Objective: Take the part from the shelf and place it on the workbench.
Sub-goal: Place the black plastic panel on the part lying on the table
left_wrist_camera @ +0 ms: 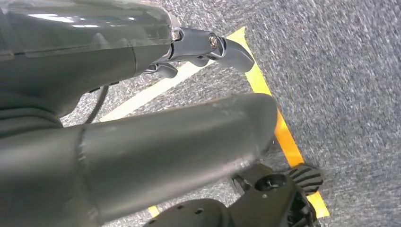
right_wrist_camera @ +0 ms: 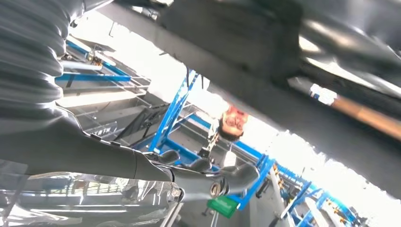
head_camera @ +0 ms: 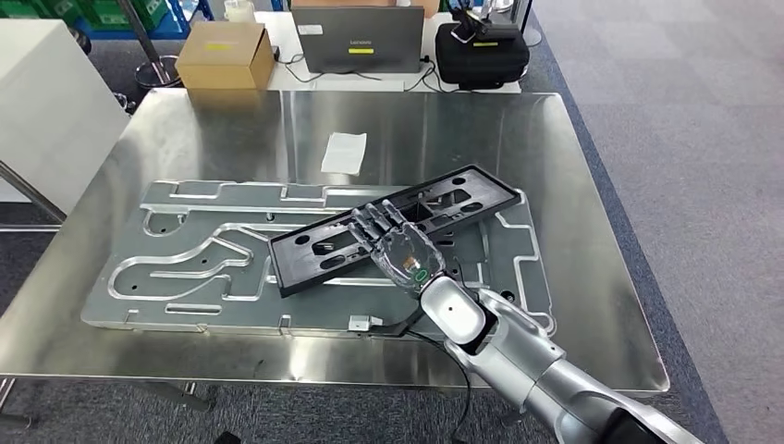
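The part is a long black plastic frame [head_camera: 314, 254]. It lies slantwise on the grooved aluminium plate [head_camera: 185, 268] on the steel workbench [head_camera: 231, 129]. My right hand [head_camera: 398, 242] hovers over the frame's middle with its fingers stretched out flat and nothing in its grasp; whether it touches the frame I cannot tell. In the right wrist view the same hand [right_wrist_camera: 142, 161] has straight fingers, and the dark frame [right_wrist_camera: 246, 42] is close beside it. My left hand [left_wrist_camera: 156, 94] hangs beside my body over the carpet, its fingers [left_wrist_camera: 227, 49] apart and holding nothing.
A white sheet of paper [head_camera: 344, 153] lies on the bench behind the frame. Beyond the bench stand a cardboard box [head_camera: 225, 54], a laptop [head_camera: 361, 39] and a black case [head_camera: 481, 51]. A white cabinet [head_camera: 46, 102] stands left. A person [right_wrist_camera: 234, 123] stands further off. Yellow floor tape [left_wrist_camera: 283, 137] runs below.
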{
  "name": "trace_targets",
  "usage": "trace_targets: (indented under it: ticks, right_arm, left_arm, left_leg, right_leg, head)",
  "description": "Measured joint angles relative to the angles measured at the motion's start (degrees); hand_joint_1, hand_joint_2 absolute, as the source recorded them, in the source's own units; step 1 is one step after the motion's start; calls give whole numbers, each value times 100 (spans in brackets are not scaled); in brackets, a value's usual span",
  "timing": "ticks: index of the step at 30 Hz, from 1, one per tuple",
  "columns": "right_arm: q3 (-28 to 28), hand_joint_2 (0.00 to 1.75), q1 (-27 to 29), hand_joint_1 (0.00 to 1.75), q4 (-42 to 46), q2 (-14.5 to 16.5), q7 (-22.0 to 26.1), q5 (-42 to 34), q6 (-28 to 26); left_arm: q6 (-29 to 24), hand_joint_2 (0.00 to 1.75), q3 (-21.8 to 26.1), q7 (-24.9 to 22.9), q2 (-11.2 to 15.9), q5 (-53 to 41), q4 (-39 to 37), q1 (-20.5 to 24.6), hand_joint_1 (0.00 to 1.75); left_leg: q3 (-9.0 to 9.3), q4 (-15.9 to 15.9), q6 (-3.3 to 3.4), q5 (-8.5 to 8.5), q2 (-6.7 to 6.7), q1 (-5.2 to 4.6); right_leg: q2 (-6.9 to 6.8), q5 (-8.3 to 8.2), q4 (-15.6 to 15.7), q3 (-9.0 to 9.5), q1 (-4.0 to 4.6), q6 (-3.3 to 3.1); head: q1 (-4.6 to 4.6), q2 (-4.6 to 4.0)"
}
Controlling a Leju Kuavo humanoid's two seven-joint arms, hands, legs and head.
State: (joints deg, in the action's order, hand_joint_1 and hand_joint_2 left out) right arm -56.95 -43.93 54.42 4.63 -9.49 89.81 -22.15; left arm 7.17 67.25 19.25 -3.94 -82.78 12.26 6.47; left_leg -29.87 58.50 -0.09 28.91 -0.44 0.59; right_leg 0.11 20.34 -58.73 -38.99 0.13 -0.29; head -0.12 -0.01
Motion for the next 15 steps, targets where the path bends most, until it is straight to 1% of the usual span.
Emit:
trace_targets:
  ticks: [1,2,3,4,5,6,7,8,9,10,11,12,13,14,15]
  right_arm:
    - [13,175,0,0,0,-1,10,0,2]
    - [24,175,0,0,0,-5,17,1,3]
    - [36,175,-1,0,0,-9,22,1,4]
    - [46,175,0,0,0,-13,25,2,5]
    - [53,175,6,0,0,-13,28,2,5]
    - [57,175,17,0,-1,-14,28,2,5]
    - [58,175,31,0,-1,-15,28,2,5]
    - [58,175,45,0,-1,-16,28,2,5]
    - [58,175,54,0,-1,-17,28,2,5]
    - [59,175,57,0,0,-17,28,2,5]
    - [61,175,55,0,4,-16,28,2,5]
    - [64,175,51,0,8,-11,28,2,4]
    - [68,175,47,0,11,-7,30,2,3]
    - [71,175,43,0,15,-3,31,2,3]
    - [73,175,41,0,15,0,32,2,3]
  left_arm:
    - [7,0,0,-1,-3,1,-1,-1,0]
    - [13,0,0,-2,-5,1,-1,1,0]
    - [17,0,0,-2,-8,1,-2,5,0]
    - [20,0,0,-3,-10,1,-2,9,0]
    - [21,0,0,-3,-10,1,-3,8,0]
    - [21,0,0,-3,-10,1,-3,6,0]
    - [21,0,0,-3,-10,1,-3,3,0]
    - [21,0,0,-3,-10,1,-4,1,0]
    - [21,0,0,-3,-10,1,-3,0,0]
    - [21,0,0,-3,-10,1,-3,1,0]
    - [21,0,0,-3,-12,1,-3,1,0]
    - [21,0,0,-4,-14,1,-3,1,0]
    - [21,0,0,-4,-16,1,-3,2,0]
    - [21,0,0,-4,-19,1,-4,2,0]
    - [21,0,0,-4,-19,1,-4,1,0]
  left_leg:
    - [-19,-9,37,-55,13,8]
    - [-52,-24,79,-118,27,19]
    - [-102,-40,116,-191,42,35]
    - [-163,-42,142,-255,56,41]
    - [-244,-41,158,-314,61,39]
    - [-326,-35,161,-371,67,38]
    - [-409,-28,156,-424,73,37]
    - [-489,-19,147,-475,77,37]
    - [-562,-11,135,-524,79,36]
    - [-624,-4,119,-570,78,35]
    - [-673,1,97,-612,77,32]
    - [-708,3,70,-655,76,28]
    - [-724,-5,38,-700,76,25]
    - [-733,-21,1,-749,76,24]
    - [-736,-47,-37,-800,75,24]
  right_leg:
    - [7,-1,-8,-17,-9,34]
    - [12,92,-77,-53,-13,68]
    - [17,288,-252,-119,-18,99]
    - [20,571,-538,-211,-32,124]
    - [18,867,-900,-308,-38,148]
    - [16,1090,-1262,-387,-47,165]
    - [16,1194,-1516,-406,-53,174]
    - [14,1185,-1599,-338,-57,175]
    - [13,1083,-1467,-161,-58,165]
    - [13,956,-1151,111,-55,144]
    - [14,894,-729,427,-44,112]
    - [14,871,-343,697,-26,80]
    - [18,876,-71,868,-7,47]
    - [20,894,74,940,13,19]
    - [21,858,108,929,25,-11]
  head:
    - [-1,0]
    - [9,-1]
    - [26,-1]
    - [37,0]
    - [53,0]
    - [57,1]
    - [58,1]
    - [58,1]
    - [57,1]
    - [57,1]
    - [56,1]
    - [50,1]
    - [47,0]
    - [46,0]
    - [44,0]
